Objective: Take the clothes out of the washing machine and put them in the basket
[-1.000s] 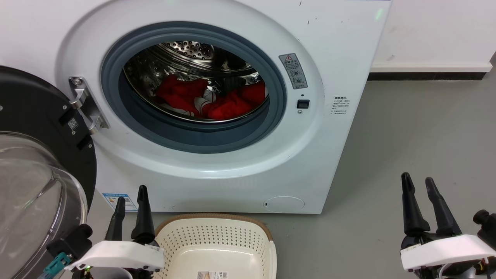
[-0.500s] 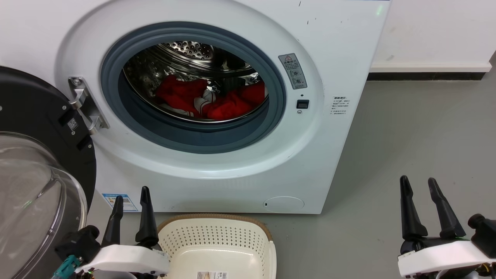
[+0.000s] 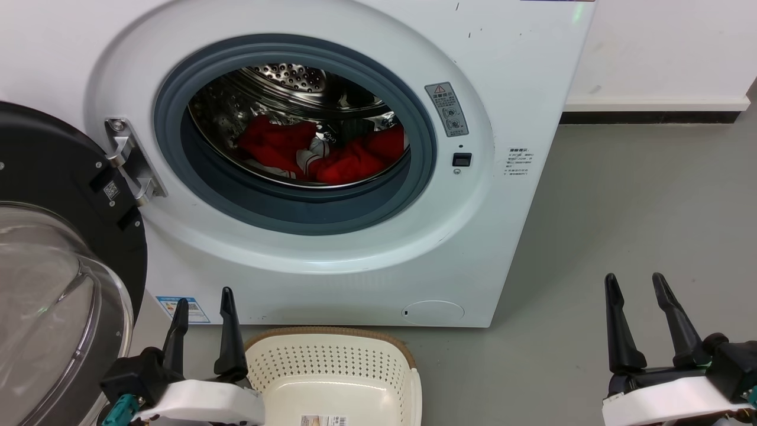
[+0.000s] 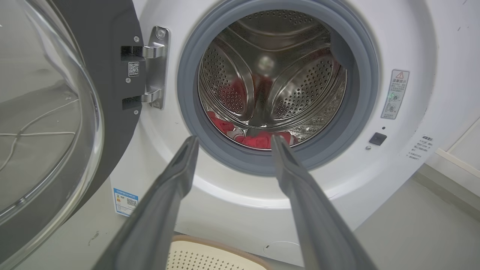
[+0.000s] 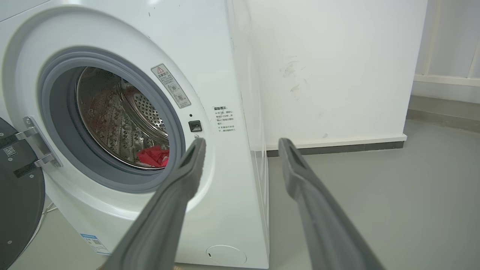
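Note:
The white washing machine (image 3: 502,71) fills the head view, its round grey-ringed opening uncovered. Red clothes (image 3: 349,163) with a bit of white trim lie at the bottom of the steel drum (image 3: 290,77); they show too as clothes (image 4: 258,140) in the left wrist view and clothes (image 5: 153,155) in the right wrist view. The cream basket (image 3: 331,361) stands on the floor below the opening. My left gripper (image 3: 202,302) is open beside the basket's left rim. Far right, over bare floor, my right gripper (image 3: 634,285) is open. Both hold nothing.
The black-rimmed glass door (image 3: 53,266) hangs swung open at the left, close to my left arm. Grey floor (image 3: 639,195) stretches to the right of the machine, ending at a white wall with a dark skirting (image 3: 650,115).
Both grippers have turned a little but are about where they were. Clothes, basket and door are unmoved.

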Motion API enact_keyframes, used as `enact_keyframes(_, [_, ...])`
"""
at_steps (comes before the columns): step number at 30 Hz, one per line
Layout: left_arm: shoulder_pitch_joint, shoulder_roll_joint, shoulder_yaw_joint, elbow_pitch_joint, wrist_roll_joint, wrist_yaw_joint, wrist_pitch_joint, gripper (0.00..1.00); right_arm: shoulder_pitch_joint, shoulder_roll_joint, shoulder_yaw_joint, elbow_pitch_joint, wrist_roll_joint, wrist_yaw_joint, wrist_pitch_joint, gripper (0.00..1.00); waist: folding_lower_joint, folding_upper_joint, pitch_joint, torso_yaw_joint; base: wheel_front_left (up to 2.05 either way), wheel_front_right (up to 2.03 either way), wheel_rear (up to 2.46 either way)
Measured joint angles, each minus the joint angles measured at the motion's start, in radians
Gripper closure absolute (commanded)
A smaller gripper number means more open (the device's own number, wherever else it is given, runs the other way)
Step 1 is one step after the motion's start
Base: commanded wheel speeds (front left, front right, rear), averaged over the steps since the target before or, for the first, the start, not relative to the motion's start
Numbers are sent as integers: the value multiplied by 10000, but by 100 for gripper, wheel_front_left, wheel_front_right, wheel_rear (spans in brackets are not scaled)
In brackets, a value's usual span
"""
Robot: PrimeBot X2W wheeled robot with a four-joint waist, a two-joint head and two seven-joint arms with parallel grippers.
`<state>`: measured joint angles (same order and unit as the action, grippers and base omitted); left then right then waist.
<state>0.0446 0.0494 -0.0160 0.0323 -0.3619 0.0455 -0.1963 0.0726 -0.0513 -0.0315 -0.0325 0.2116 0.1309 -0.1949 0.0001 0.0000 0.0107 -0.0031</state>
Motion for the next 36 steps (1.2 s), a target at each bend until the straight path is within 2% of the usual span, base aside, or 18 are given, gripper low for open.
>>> enact_keyframes(22, [271, 4, -59, -56, 1789, 19, -535, 0, 315, 0, 75, -422, -1883, 0, -525, 0, 0, 0, 36, -54, 0, 0, 0])
enact_keyframes(36, [319, 6, -42, 67, 2270, 92, -654, 0, 406, -2, 111, -397, -2318, 0, -683, 0, 0, 0, 50, -75, 0, 0, 0])
